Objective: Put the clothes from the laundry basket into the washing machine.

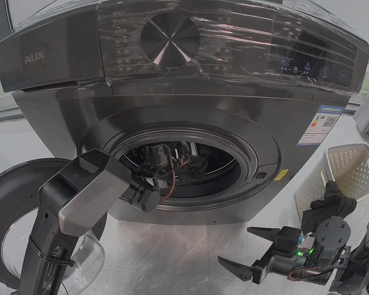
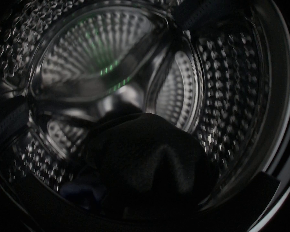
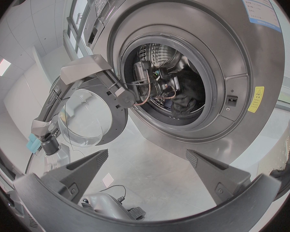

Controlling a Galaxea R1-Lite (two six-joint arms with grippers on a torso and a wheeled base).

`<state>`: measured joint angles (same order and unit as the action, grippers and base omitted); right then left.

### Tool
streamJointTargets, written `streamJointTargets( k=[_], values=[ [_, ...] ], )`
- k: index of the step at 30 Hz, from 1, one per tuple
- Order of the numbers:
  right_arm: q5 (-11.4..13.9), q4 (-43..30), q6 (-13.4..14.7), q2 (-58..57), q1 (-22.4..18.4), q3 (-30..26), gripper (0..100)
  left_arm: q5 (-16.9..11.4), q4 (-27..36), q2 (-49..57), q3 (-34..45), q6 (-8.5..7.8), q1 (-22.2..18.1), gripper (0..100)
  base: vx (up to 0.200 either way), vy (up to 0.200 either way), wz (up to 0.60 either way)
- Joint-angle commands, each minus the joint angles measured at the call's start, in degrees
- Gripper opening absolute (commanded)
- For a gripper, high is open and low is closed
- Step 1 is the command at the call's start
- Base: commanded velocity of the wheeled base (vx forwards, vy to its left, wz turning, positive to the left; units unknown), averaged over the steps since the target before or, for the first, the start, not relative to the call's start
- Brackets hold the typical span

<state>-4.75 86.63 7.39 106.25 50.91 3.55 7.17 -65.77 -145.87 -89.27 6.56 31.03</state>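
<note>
My left gripper is in the drum to drop dark clothes, grip I cannot tell; right gripper wide for the basket

pale glossy floor carries grey washing machine; white perforated laundry basket sits on floor just right of it.

Dk grey washer, white perforated basket, blk clothes
</note>
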Motion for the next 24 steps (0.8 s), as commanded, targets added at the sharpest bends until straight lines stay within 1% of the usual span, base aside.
streamJointTargets(
  k=[1, 4, 5, 7, 13, 14, 20, 24],
  values=[
    [0.01, 0.03, 0.0, 0.09, 0.24, -0.03, 100, 0.65, 0.99, -3.28, -13.91, 0.12, -1.32, 0, 0.0, 0.0, 0.0],
    [0.01, 0.03, 0.0, 0.09, 0.24, -0.03, 100, 0.65, 1.96, -3.37, -17.08, 0.38, -1.32, 0, 0.0, 0.0, 0.0],
    [0.01, 0.03, 0.0, 0.09, 0.24, -0.03, 100, 0.65, 1.96, -3.37, -17.08, 0.38, -1.32, 0, 0.0, 0.0, 0.0],
    [0.01, 0.03, 0.0, 0.09, 0.24, -0.03, 100, 0.65, 2.14, -3.63, -17.69, 0.91, -1.32, 0, 0.0, 0.0, 0.0],
    [0.01, -0.05, 0.08, 0.09, 0.24, -0.21, 100, 0.65, 2.4, -5.56, -17.34, 0.91, -1.32, 0, 0.0, 0.0, 0.0],
    [0.1, -0.05, 0.08, 0.18, 0.24, -0.21, 100, 0.65, 2.4, -5.83, -17.16, 0.91, -1.32, 100, 0.0, 0.0, 0.0],
    [0.1, -0.05, 0.08, 0.27, 0.24, -0.21, 100, 0.74, 2.4, -6.09, -15.05, 1.18, -0.88, 100, 0.0, 0.0, 0.0],
    [0.1, -0.05, 0.08, 0.27, 0.24, -0.38, 100, 0.74, 2.22, -4.42, -8.81, 1.18, -0.53, 100, 0.0, 0.0, 0.0]
  ],
)
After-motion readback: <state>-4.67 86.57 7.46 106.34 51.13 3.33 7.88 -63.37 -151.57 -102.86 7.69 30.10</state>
